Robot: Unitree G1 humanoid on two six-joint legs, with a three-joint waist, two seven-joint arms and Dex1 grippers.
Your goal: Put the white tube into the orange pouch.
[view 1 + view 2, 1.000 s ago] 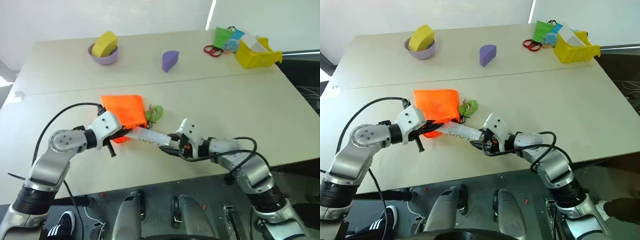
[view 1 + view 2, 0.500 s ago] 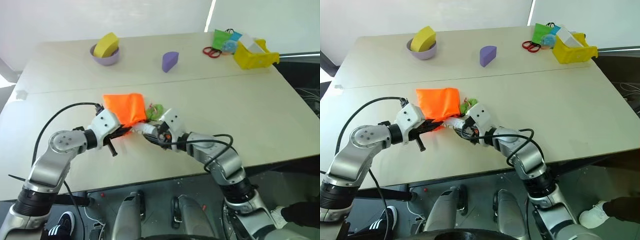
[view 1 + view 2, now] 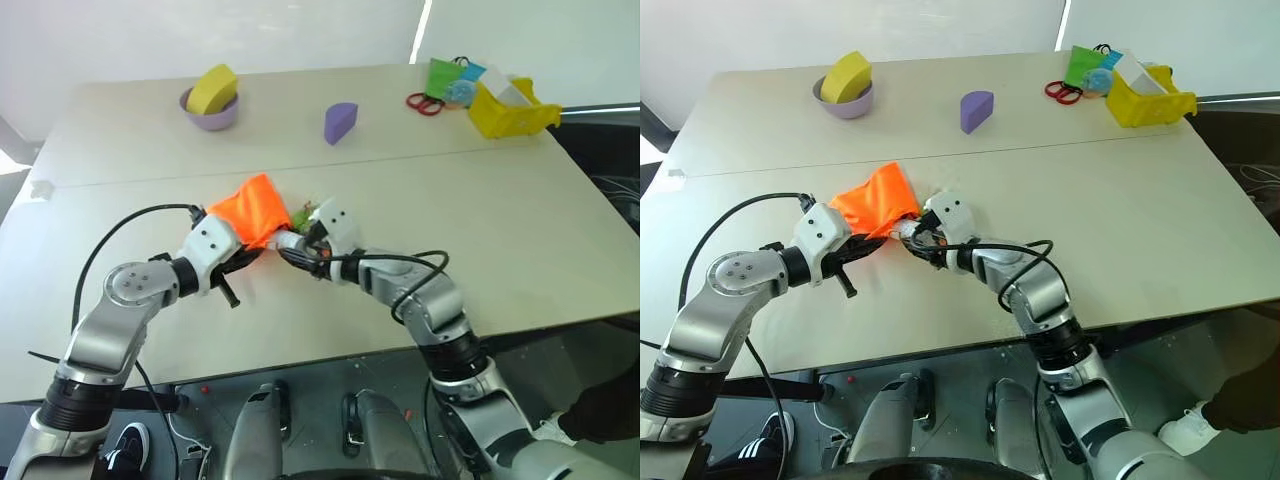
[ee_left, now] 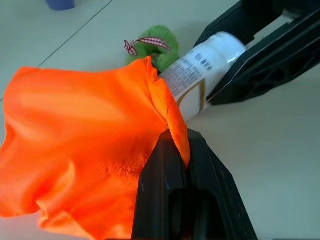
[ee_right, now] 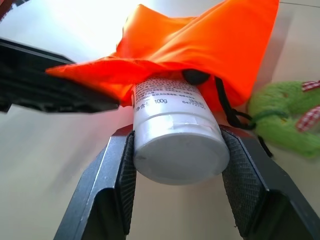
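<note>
I read this as a lab or test room: a plain beige table against a bare white wall, set with loose props, a yellow bin, red scissors, a purple bowl.

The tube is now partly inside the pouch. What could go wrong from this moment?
1. The left gripper pinches only the rim of the orange pouch; a push from the white tube might pull the fabric free.
2. The right gripper grips the tube's cap end; released now, the tube could slide back out.
3. The dark cord lies beside the mouth and may snag.
</note>
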